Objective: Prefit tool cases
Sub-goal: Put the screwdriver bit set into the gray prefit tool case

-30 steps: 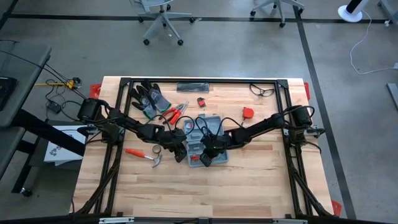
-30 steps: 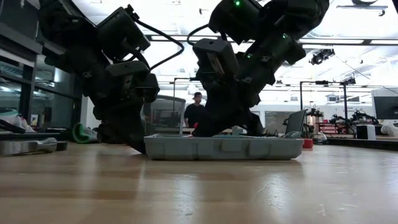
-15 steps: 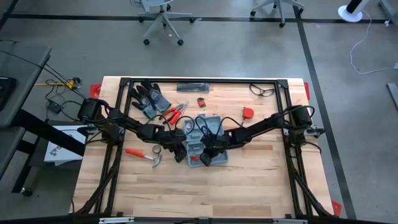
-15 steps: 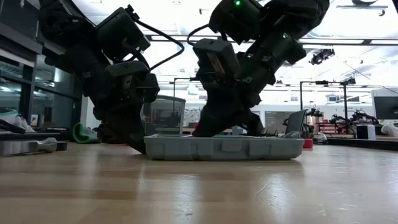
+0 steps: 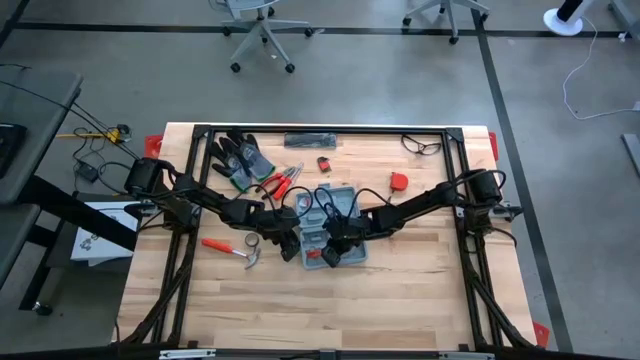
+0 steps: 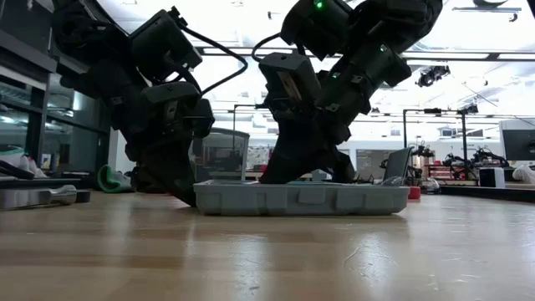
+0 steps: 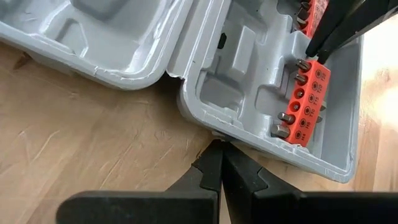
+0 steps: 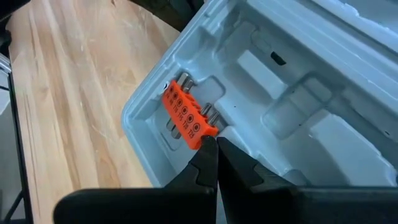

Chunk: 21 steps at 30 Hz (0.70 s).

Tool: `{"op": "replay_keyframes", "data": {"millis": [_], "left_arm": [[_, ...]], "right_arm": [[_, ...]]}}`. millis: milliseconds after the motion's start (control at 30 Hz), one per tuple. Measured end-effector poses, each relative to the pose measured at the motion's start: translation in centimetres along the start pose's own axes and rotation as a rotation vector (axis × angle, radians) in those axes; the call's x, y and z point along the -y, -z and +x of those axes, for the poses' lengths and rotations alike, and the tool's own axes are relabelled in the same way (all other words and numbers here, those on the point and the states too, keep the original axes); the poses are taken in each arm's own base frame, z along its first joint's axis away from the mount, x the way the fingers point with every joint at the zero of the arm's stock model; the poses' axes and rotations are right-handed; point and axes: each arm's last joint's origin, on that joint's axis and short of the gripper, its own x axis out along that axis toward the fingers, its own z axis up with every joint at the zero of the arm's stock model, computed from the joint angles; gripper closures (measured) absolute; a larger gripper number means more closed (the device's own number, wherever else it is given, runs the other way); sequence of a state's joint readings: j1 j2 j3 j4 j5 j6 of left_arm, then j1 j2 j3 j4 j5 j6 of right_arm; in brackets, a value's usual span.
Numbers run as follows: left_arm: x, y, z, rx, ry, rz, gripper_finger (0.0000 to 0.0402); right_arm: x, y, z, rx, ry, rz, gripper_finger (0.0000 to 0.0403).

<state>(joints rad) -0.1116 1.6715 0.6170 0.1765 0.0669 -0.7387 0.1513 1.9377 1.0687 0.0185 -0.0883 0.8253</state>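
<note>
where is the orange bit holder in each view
high view: bit holder shows as an orange spot at the case's near-left corner, between the two grippers.
low view: not visible; the case wall hides it.
left wrist view: bit holder lies in the case, the right gripper's dark fingers on its far end.
right wrist view: bit holder just ahead of the shut right gripper.
shared landmark: the open grey case.
</note>
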Motion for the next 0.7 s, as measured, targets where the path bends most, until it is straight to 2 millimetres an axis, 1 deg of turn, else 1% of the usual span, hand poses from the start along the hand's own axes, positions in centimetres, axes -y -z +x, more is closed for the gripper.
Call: {"op": "replay_keyframes", "data": {"millis": [300,533,700], "left_arm": [[0.0,0.0,0.0,-0.002,0.000,0.000,0.0402],[-0.1,0.1,0.0,-0.016,-0.012,-0.001,0.0401],[-0.1,0.2,0.0,-0.020,-0.010,0.007,0.0402]], "right_arm": [[0.0,0.3,-0.2,-0.023,0.020,0.004,0.0403],[0.0,-0.1,-1.3,-0.008,0.054,-0.018,0.0403],[-0.1,-0.2,-1.4,-0.009,0.050,-0.037,0.0403]]}}
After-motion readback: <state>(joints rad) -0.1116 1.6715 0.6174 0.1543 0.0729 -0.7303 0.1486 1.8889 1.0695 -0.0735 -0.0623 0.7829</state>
